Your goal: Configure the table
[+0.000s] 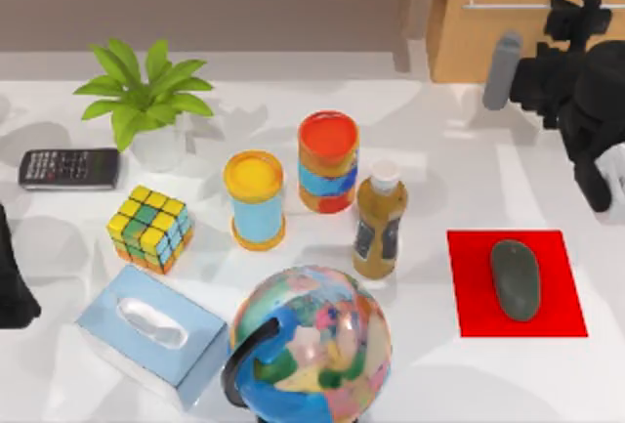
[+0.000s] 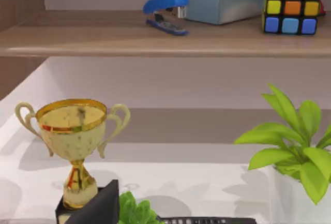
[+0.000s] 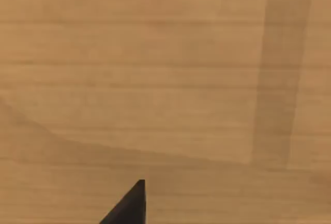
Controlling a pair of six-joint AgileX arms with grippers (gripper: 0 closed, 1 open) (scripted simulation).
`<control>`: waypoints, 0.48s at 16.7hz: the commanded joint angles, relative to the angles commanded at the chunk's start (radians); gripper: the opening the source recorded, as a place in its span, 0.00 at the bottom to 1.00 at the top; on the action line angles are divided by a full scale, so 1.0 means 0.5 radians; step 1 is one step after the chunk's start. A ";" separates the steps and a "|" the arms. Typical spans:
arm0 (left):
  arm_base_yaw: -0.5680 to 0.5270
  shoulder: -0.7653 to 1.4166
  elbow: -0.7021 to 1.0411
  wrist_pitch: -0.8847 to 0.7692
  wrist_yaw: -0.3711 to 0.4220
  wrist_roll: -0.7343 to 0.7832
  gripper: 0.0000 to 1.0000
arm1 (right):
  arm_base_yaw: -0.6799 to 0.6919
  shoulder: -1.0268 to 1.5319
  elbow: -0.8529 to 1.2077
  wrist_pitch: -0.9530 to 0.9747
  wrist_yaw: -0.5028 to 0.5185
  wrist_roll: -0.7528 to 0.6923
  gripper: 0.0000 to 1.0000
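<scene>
Tabletop (image 1: pixel 430 384) surface, white and wide, spreads beneath us and carries everything on view. Toward its left side we see a potted plant (image 1: pixel 146 101), a dark calculator (image 1: pixel 68 168) just beside the pot, a puzzle cube (image 1: pixel 150 228) and a blue tissue box (image 1: pixel 154 335). Near the middle stand a yellow-topped can (image 1: pixel 255 200) and an orange-topped can (image 1: pixel 328 161), close together, with a brown bottle (image 1: pixel 380 220) upright just beside the taller can. A globe (image 1: pixel 311 345) sits at the front edge. On the right side a red mat (image 1: pixel 515 283) lies flat with a dark grey mouse (image 1: pixel 515 278) resting on it.

Our right end effector (image 1: pixel 576 18) is at the far right, up against the light-brown wooden cabinet (image 1: pixel 508 32) by its handle rail (image 1: pixel 508 3); the right wrist view looks closely at wood grain, and we cannot tell how far its fingers are parted or whether they grip anything.

Our left arm (image 1: pixel 12 286) is parked at the left edge. Its wrist view takes in a gold trophy (image 2: pixel 75 141) on the tabletop and a shelf (image 2: pixel 155 40) bearing a blue stapler (image 2: pixel 166 13); we cannot tell that end effector's opening either.
</scene>
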 joint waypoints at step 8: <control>0.000 0.000 0.000 0.000 0.000 0.000 1.00 | 0.021 0.002 -0.079 0.000 0.007 0.018 1.00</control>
